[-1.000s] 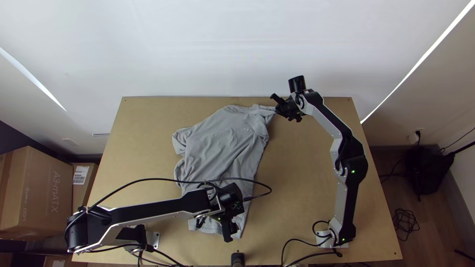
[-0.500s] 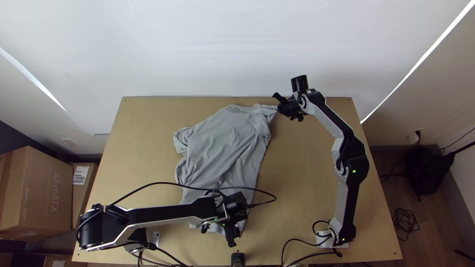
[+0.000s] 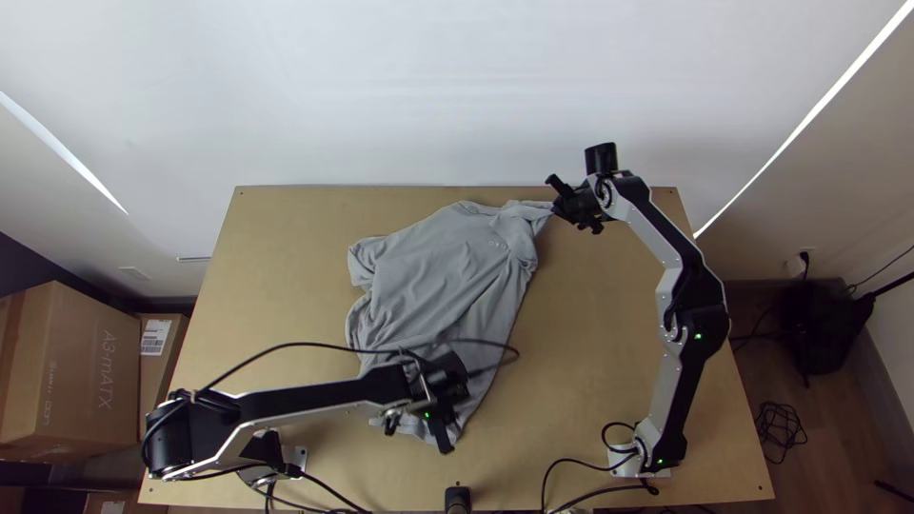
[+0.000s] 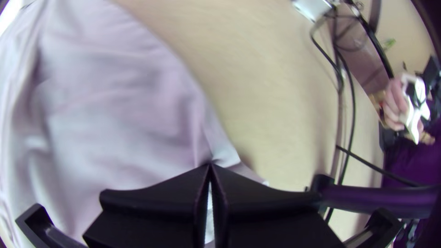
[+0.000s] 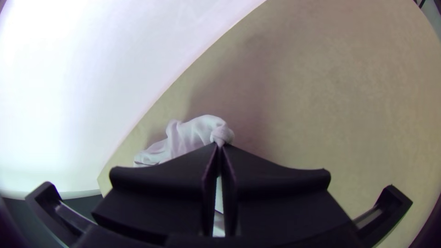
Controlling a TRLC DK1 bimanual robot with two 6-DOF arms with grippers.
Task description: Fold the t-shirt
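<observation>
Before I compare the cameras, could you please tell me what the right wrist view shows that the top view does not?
The right wrist view adds a close look at the right gripper: its flat black fingers meet, and a small bunch of cloth sticks out at their tips.

The top view adds the spread, wrinkled body of the t-shirt, the left arm over its near end, and the cardboard box beside the table.

Both share the t-shirt's gripped far corner, the wooden table and the white wall.
</observation>
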